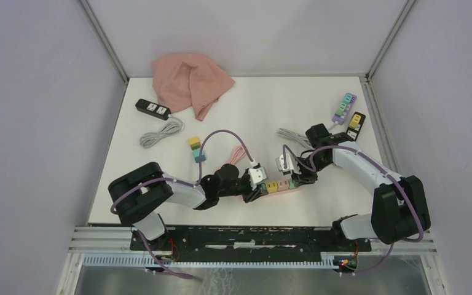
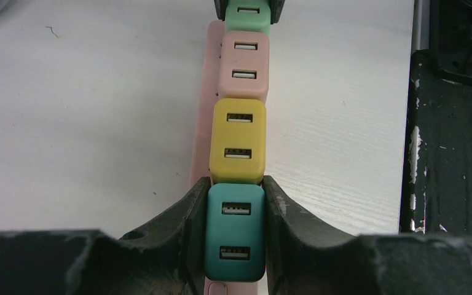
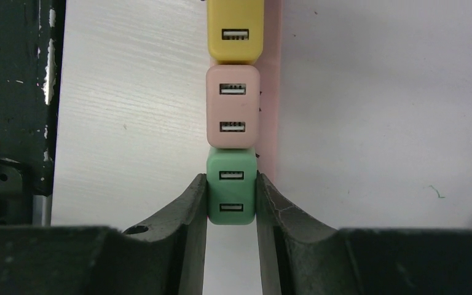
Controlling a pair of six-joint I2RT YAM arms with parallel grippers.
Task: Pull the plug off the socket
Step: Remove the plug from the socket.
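1. The left gripper (image 2: 235, 186) is clamped with both fingers against the sides of the teal two-port USB charger plug (image 2: 235, 230). This plug sits at the left end of the row plugged into the long pale pink plastic power strip (image 2: 199, 144). A tilted pull could bind the plug's prongs or lift the strip along with it.
2. The yellow two-port charger plug (image 2: 238, 140) touches the teal one, and the pink two-port charger plug (image 2: 244, 64) touches the yellow. The row is packed tight, so any rocking along it would shove a neighbour.
3. The right gripper (image 3: 232, 179) is closed just as firmly on the mint green two-port charger plug (image 3: 232, 195) at the right end. Nothing presses down on the strip itself, so if both arms rise the whole strip probably comes up too.
4. The strip lies near the front edge of the white table (image 1: 160, 166), just beside the black base rail (image 1: 252, 236). The open room is straight up and toward the far side. The looped pink cord (image 1: 238, 155) behind the left gripper could snag.
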